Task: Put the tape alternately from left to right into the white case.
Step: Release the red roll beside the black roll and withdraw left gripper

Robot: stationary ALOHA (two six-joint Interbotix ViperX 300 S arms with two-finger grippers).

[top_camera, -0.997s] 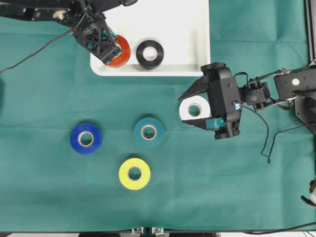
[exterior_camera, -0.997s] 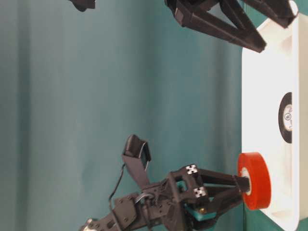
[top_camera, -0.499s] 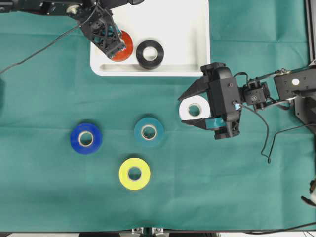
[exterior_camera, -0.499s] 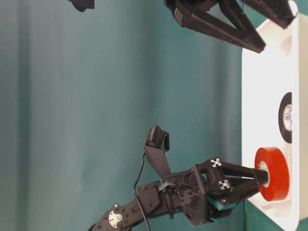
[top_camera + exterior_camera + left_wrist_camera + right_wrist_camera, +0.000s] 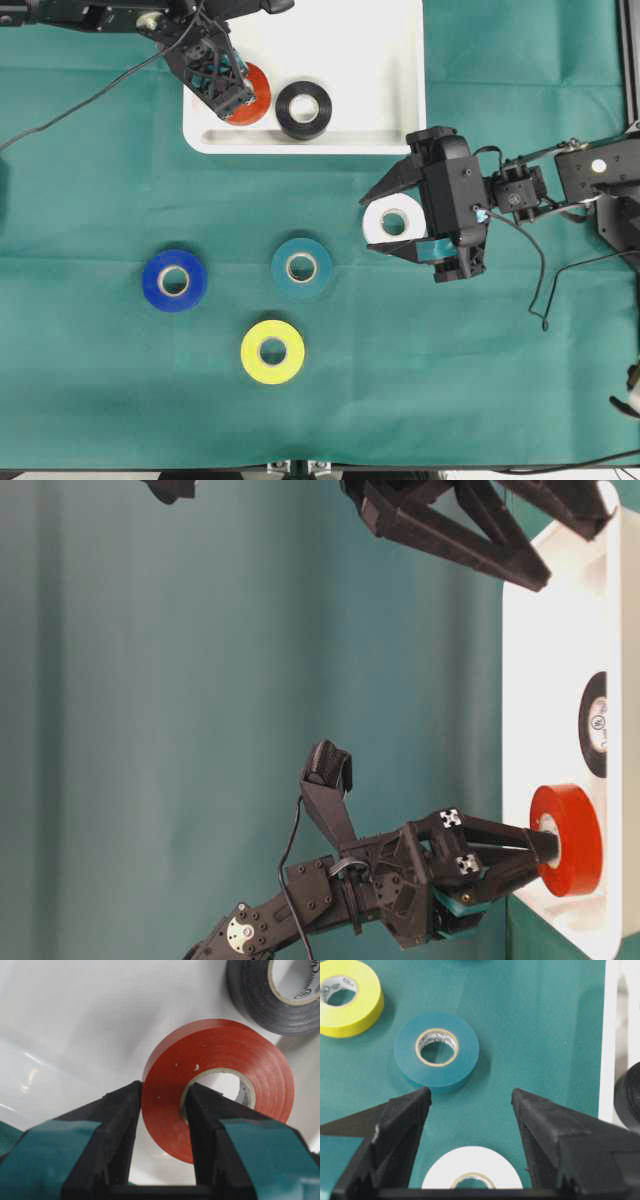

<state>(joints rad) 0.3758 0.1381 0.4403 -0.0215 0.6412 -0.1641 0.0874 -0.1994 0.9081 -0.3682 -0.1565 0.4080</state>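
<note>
My left gripper is shut on the red-orange tape, one finger through its core and one outside. It holds the roll tilted over the left end of the white case. The black tape lies flat in the case beside it. My right gripper stands open above the white tape on the cloth, its fingers clear of the roll. Blue, teal and yellow tapes lie flat on the cloth.
A green cloth covers the table. A black cable trails left from the left arm, and another hangs by the right arm. The right arm's base sits at the right edge.
The left gripper lowered the red-orange tape over the case's left end, then nearly stopped. The right gripper has not moved.
</note>
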